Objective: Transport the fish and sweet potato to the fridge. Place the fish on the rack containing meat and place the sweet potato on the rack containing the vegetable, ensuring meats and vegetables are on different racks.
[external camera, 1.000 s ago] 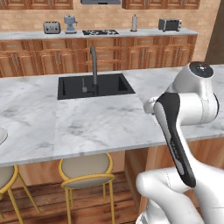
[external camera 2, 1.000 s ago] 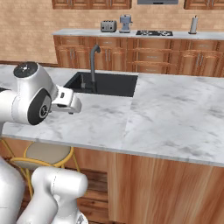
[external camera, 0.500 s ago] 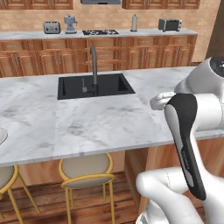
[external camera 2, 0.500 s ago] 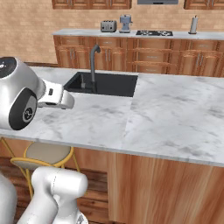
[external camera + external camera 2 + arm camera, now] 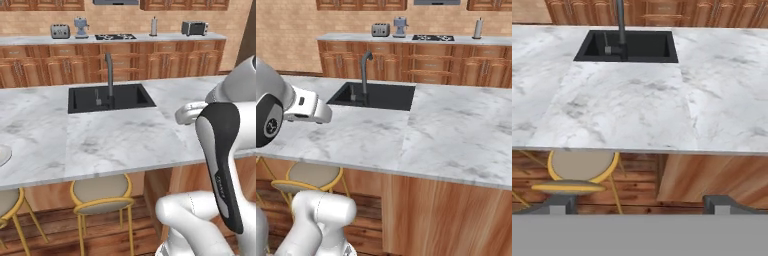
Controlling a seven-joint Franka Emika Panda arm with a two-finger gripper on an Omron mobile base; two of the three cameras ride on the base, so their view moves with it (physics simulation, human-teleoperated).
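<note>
The fish, the sweet potato and the fridge with its racks are out of view. My gripper [image 5: 639, 204] is open, its two dark fingertips [image 5: 558, 203] spread wide at the bottom of the hand view with nothing between them. It hangs back from the near edge of the marble island counter [image 5: 637, 100] and looks over it towards the black sink [image 5: 629, 45]. My white hand [image 5: 190, 112] shows at the island's right side, and in the right base view the hand [image 5: 308, 107] sits at the left.
The sink [image 5: 110, 97] has a tall grey faucet [image 5: 108, 75]. Yellow-framed stools [image 5: 100, 192] stand under the island's near edge. A pale dish rim [image 5: 2, 155] shows at the counter's left edge. A back counter [image 5: 406, 37] carries a toaster, a stove and small appliances.
My arm has swung back towards the base, and its big elbow joint now sits closer to the cameras. The counter and the sink have stayed put. The jaws remain wide.
</note>
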